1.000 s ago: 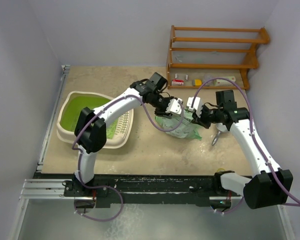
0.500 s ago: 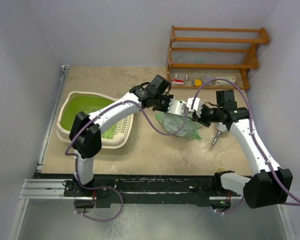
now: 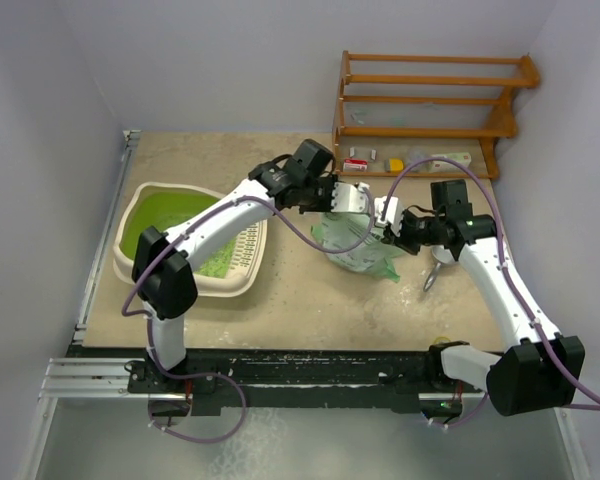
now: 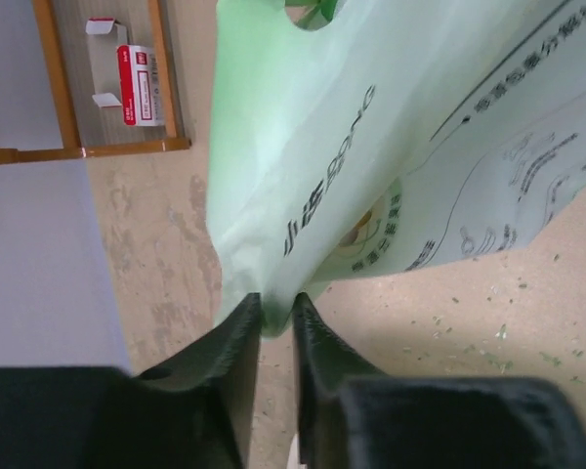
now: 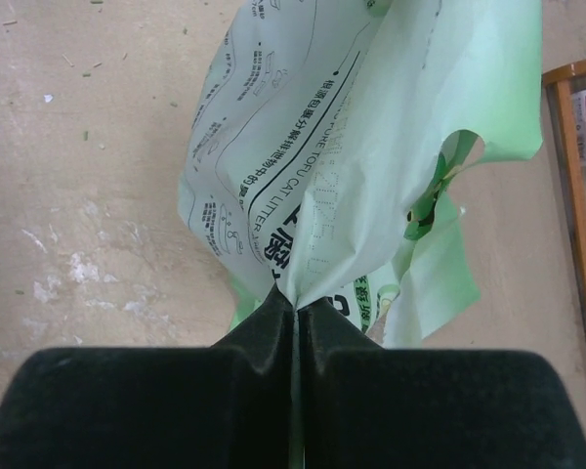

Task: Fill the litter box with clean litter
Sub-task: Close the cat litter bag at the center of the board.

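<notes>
One cream litter box [image 3: 225,286] sits on the left side of the table [image 3: 300,300], its green inside facing up and its slotted grille [image 3: 242,245] at the right end. Well to its right, near the table's middle, a light green printed bag [image 3: 360,250] stands slumped, and a few pale litter granules [image 4: 498,332] lie scattered on the tabletop beside it. Both grippers hold the bag's top. The left gripper [image 4: 276,305] is pinched on a fold of thin plastic at the bag's left edge, the film caught in the narrow gap between its dark fingers [image 4: 236,342]. The right gripper [image 5: 295,305] is clamped tight on the opposite edge, its pads pressed together with only plastic between them. The left arm reaches from its base at the near left, arches over the litter box's right end and stretches right to the bag. The right arm rises from the near right, bends and points left, so the two grippers face each other close together. Just right of the bag, partly under the right arm, lies a shiny metal scoop [image 3: 429,281]. A wooden rack [image 3: 430,100] stands against the far wall, a small red and white box [image 3: 356,165] on its lowest shelf.
</notes>
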You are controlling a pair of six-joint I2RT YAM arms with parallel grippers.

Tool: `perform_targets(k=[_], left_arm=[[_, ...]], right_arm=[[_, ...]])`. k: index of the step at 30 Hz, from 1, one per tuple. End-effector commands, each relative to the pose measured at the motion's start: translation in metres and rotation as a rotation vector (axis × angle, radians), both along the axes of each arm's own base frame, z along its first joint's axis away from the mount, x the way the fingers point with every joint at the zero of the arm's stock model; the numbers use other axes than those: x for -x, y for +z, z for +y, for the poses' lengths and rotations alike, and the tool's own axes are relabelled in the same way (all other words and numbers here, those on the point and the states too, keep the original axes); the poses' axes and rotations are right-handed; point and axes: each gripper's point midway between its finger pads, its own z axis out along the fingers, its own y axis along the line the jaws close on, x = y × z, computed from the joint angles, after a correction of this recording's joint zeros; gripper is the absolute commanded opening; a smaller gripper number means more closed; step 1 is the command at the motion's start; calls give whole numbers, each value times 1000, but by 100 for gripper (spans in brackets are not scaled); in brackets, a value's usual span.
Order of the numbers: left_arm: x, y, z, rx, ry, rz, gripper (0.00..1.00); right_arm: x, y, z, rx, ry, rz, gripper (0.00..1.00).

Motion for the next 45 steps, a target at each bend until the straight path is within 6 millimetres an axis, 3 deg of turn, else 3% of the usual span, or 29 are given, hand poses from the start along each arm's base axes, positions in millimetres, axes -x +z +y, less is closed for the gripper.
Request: perform_targets(k=[1,6,9,12,15,19,25,28,30,34,36,38,39,41,45], left_arm=[[3,42,31,94,-8,-32,25],[20,49,4,292,-181,-44,37],[22,48,-11,321,-251,-7,38],[27,50,-24,346,-329,12,48],[33,58,-33,385,-390,14,49],[39,54,-38,379,-436,68,49],[43,13,-51,350,-475,214,49],[57,-15,-44,272,-498,308,49],[63,-19,-40,262,-499,325,49],[56,-27,-46,287,-457,317,48],[47,-28,-57,326,-388,325,43],[29,-27,-69,370,-229,343,12],[26,-28,-69,365,-202,352,4],[21,-31,-67,314,-133,332,3],[-10,-32,-42,169,238,132,3]], right_arm=[[25,-13,-5,12,-15,110,0],[26,-11,-4,0,-14,110,0],[28,-11,-4,-1,-13,115,0],[28,-10,-4,0,-13,114,0],[28,-11,-4,0,-14,118,0],[25,-12,-4,-1,-21,119,0],[17,-8,-2,-8,-23,106,0],[16,-6,-2,-9,-22,110,0],[16,-7,-1,-13,-21,115,0],[11,-9,0,-12,-24,112,0],[7,-8,-1,-11,-27,103,0],[5,-7,0,-11,-27,99,0],[5,-7,-1,-10,-27,101,0],[9,-8,0,-15,-21,115,0],[6,-10,0,-20,-44,125,0]])
